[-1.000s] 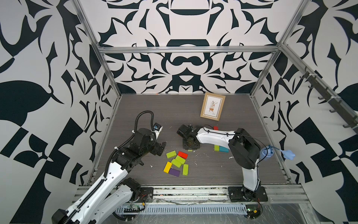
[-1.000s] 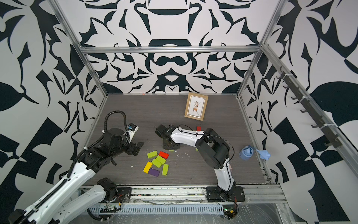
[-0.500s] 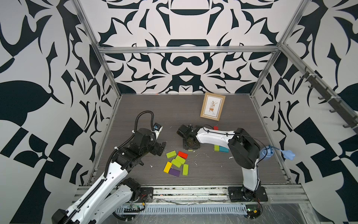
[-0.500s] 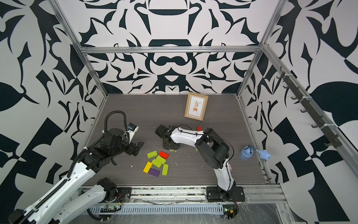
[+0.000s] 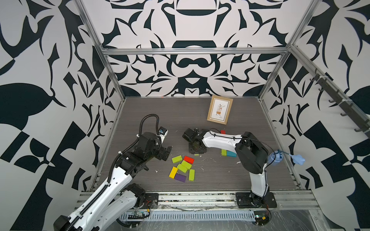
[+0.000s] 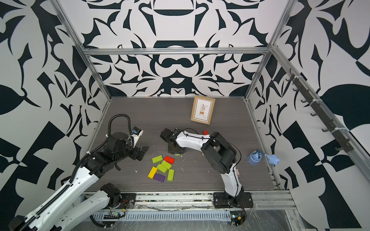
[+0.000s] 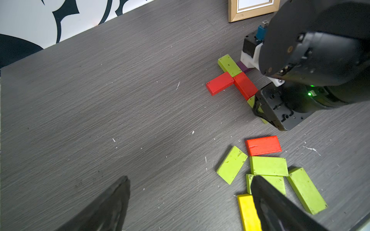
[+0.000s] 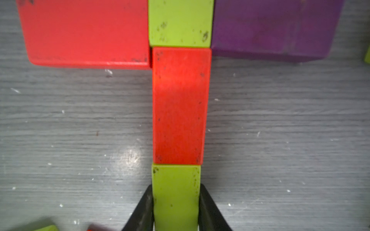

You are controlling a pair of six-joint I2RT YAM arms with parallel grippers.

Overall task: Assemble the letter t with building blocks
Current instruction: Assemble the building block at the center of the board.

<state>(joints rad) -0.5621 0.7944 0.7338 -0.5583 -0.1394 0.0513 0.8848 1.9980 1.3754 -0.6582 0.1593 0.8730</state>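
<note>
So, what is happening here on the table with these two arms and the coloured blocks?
The robot is laying out a letter T from flat blocks. The right gripper is shut on a lime green block at the foot of the stem, touching the red stem block. Above, a red block and a purple block flank a second green block as the crossbar. The left gripper is open and holds nothing, above the table near the loose blocks.

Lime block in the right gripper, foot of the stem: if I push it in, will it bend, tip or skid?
Probably stiff: the lime block in the right gripper shows straight edges. It lies flat on the table, so tipping seems unlikely. Its paint looks smooth, so it would likely skid and shove the red block it touches.
</note>
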